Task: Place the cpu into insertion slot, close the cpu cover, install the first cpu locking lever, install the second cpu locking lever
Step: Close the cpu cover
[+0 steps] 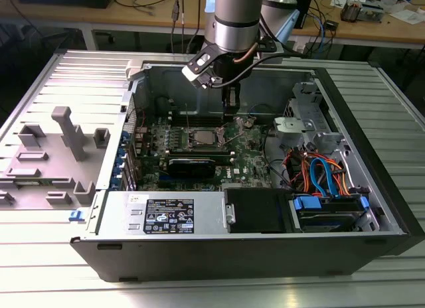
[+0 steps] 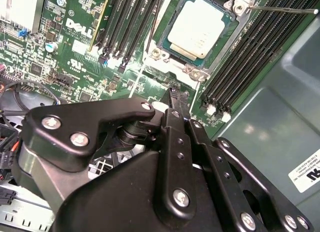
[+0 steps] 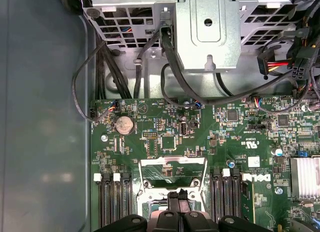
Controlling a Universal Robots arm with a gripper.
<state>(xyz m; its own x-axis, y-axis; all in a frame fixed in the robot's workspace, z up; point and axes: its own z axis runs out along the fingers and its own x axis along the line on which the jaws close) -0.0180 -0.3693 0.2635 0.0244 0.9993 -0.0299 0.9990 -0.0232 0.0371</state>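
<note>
Second wrist view shows the cpu [image 2: 200, 29] in the slot [image 2: 165, 39]. First wrist view: my gripper [image 3: 178, 197] is clenched near the open cover [image 3: 172, 162].

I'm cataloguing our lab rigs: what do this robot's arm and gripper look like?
The arm is a silver-grey metal cylinder with a copper-coloured cable looping at its wrist. The gripper is matte black: angular linkage bars studded with silver screws, narrowing to slim fingers.
</note>
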